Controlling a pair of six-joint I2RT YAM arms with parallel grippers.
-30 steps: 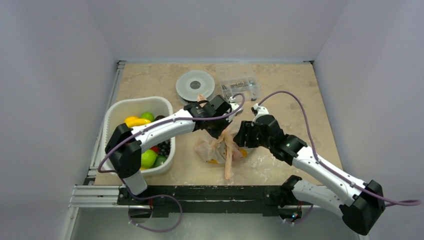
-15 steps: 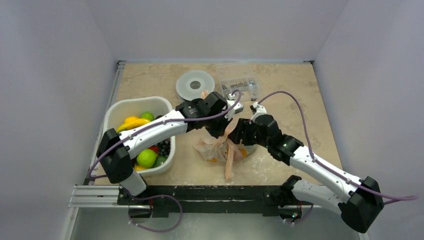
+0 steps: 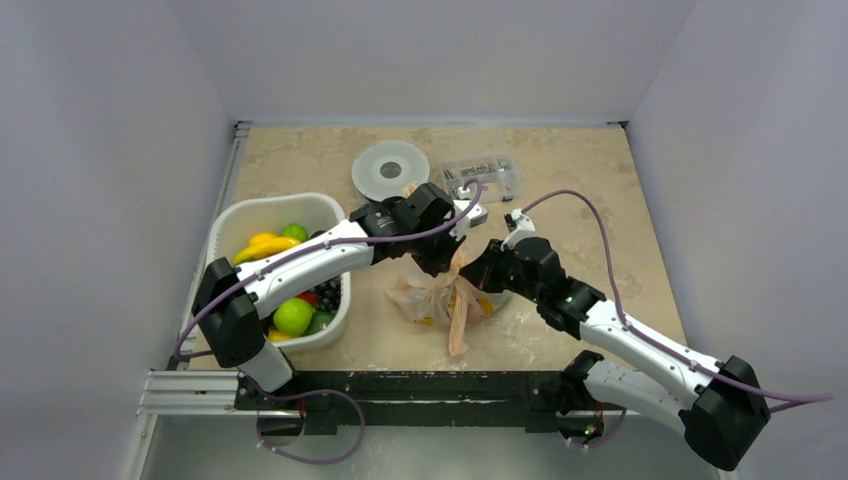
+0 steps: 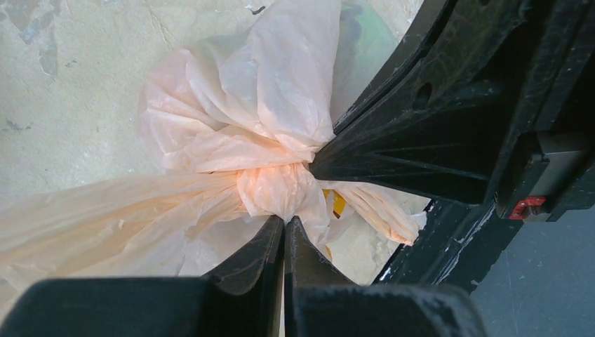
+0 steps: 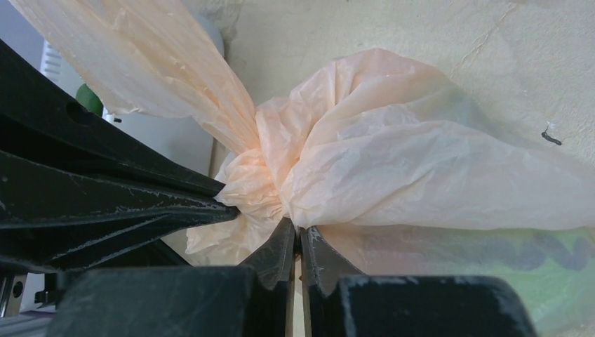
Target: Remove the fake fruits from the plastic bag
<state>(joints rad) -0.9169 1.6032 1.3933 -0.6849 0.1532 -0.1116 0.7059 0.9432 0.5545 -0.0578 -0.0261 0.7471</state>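
Fingers of left gripper clamp plastic bag at its knot; right gripper likewise (tips nearly touching).

Plastic bag was thin, crinkled, translucent pale-peach film with a soft sheen, creased most finely at its bunched knot. Left gripper and right gripper were hard black plastic, matt, scuffed with pale dusty wear along the edges. Surface looked like beige mottled stone, matt, with whitish scratches and smears; fake fruits were smooth glossy plastic, lying in a basket of smooth white plastic with a dull shine.
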